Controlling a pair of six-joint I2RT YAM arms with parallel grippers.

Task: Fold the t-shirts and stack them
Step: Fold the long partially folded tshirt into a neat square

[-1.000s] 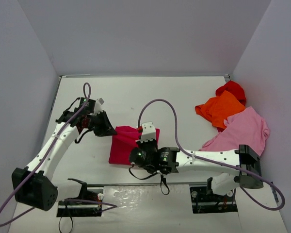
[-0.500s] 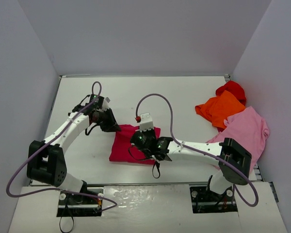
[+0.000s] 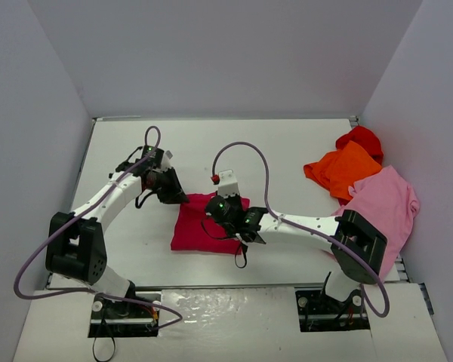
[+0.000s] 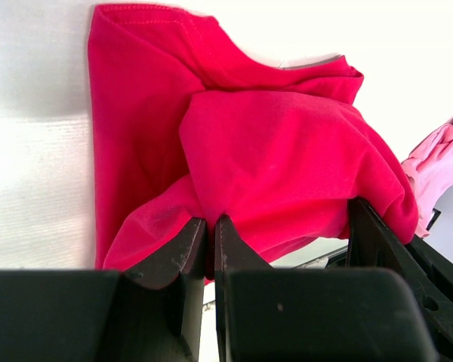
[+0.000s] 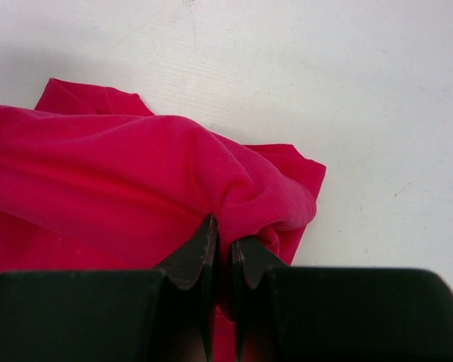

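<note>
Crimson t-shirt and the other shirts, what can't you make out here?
Crimson t-shirt: top view, the right arm covers its right side; right wrist view, the left edge cuts it off.
Bright red t-shirt: top view, partly under the orange t-shirt; shape unclear.
Light pink t-shirt: top view, near end behind the right arm; left wrist view, only a sliver at the right edge.

Pale lavender-grey walls point(image 3: 211, 53) are rising around a white surface point(image 3: 272, 143), closing it in at the back and both sides. Soft, even light is falling across it.
</note>
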